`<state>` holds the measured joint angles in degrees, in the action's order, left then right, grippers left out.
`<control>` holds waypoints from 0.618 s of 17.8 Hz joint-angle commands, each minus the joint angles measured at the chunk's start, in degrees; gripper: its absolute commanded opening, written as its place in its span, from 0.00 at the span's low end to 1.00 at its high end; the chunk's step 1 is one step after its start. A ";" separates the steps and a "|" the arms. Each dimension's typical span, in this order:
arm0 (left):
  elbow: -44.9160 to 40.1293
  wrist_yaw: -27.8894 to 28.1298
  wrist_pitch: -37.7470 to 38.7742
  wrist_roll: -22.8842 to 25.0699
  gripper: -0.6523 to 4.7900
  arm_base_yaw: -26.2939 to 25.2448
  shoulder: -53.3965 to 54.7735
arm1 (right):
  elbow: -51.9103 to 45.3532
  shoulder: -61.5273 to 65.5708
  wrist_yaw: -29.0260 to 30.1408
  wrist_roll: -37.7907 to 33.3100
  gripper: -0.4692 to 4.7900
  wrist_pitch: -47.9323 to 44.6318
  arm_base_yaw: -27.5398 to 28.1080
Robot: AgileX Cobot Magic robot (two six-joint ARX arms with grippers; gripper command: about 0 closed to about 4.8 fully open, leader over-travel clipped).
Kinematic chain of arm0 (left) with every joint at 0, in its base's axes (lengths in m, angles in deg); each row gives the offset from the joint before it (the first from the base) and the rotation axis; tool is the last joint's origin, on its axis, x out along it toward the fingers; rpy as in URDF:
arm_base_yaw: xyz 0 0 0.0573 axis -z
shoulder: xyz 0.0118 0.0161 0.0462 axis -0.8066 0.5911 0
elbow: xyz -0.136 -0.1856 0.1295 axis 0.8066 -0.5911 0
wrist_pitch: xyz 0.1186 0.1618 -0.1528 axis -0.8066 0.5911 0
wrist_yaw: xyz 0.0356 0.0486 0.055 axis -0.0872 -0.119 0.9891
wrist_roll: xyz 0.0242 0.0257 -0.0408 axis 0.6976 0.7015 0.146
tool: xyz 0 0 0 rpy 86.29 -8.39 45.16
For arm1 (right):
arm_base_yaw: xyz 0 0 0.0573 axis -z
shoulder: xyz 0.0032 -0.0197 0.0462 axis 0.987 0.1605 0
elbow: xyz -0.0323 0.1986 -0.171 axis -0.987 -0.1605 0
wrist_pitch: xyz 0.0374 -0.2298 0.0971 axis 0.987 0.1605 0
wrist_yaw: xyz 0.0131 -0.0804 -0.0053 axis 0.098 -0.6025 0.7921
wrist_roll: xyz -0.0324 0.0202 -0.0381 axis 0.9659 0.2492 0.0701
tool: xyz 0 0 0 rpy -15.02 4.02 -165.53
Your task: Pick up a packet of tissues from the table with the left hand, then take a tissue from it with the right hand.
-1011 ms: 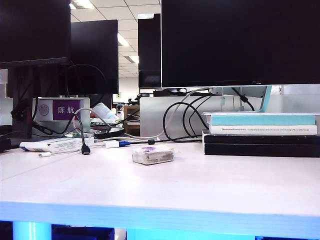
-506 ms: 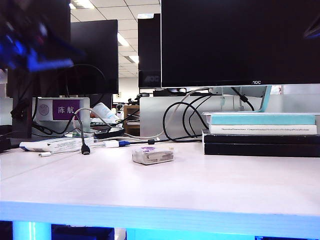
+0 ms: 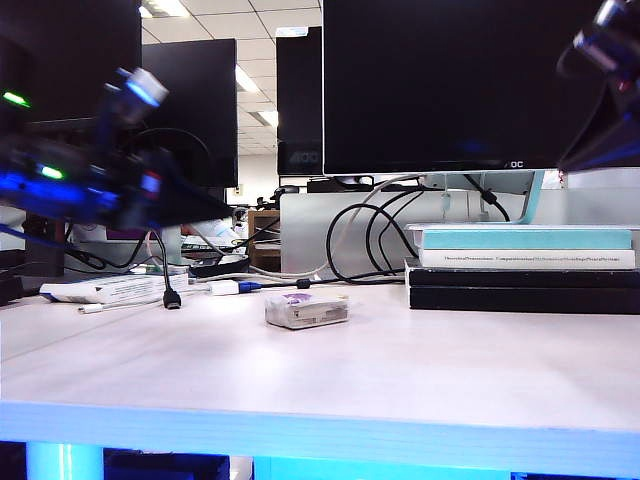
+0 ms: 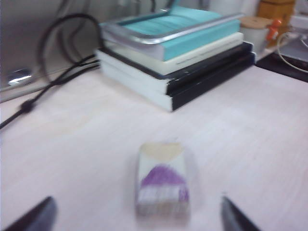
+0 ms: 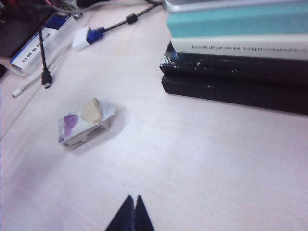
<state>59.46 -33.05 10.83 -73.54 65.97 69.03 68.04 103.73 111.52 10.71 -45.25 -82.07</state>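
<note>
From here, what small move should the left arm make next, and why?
Probably move the left gripper forward and down toward the packet of tissues. Its fingers stand wide open but still short of the packet, which lies untouched on the table. The right gripper is shut and waits above the table, clear of the packet.

Tabletop [image 5: 216,159] pale wood-grain laminate, matt, smooth. Packet of tissues [image 5: 85,123] in clear glossy plastic wrap, crinkled, purple printed label, off-white paper showing at the opening. Book stack [image 5: 240,53], upper right of frame: matt paper covers, black one scuffed at corner. Cables [image 3: 365,235] black rubbery. Monitors [image 3: 470,85] dark glossy screens.
</note>
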 commanded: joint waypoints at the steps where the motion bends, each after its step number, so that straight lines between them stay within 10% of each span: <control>1: 5.90 0.48 -0.61 2.01 1.00 3.04 7.61 | 0.94 0.17 0.07 3.61 0.08 -3.41 0.00; 11: 14.23 3.06 4.72 2.75 1.00 6.82 16.72 | 1.36 1.95 -1.44 4.68 0.08 -1.66 0.00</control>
<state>73.56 -31.57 15.75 -71.64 72.05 85.45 69.14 105.81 110.39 15.04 -46.00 -82.00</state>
